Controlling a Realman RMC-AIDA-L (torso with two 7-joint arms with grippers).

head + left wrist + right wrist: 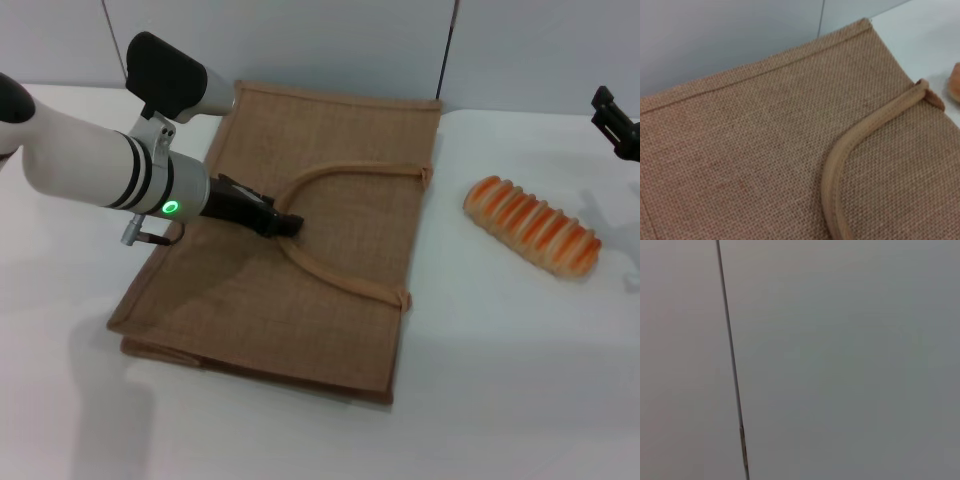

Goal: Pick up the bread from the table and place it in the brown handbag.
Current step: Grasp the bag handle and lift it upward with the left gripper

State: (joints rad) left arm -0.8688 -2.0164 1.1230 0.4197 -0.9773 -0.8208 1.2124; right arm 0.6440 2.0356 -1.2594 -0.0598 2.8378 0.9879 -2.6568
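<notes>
The bread (532, 227) looked light and soft, best pinched across its middle; the left gripper (283, 224), finger state unclear, hovered at the bag's (300, 300) handle (330, 270).

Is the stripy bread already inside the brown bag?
No, the small cream loaf with orange-brown stripes lies on the white tabletop, apart from the flat tan-brown woven jute handbag.

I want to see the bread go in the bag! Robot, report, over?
Left claw down at the brown handbag handle. Right claw parked at the far right edge. Bread untouched on the table. Nothing in the way.
</notes>
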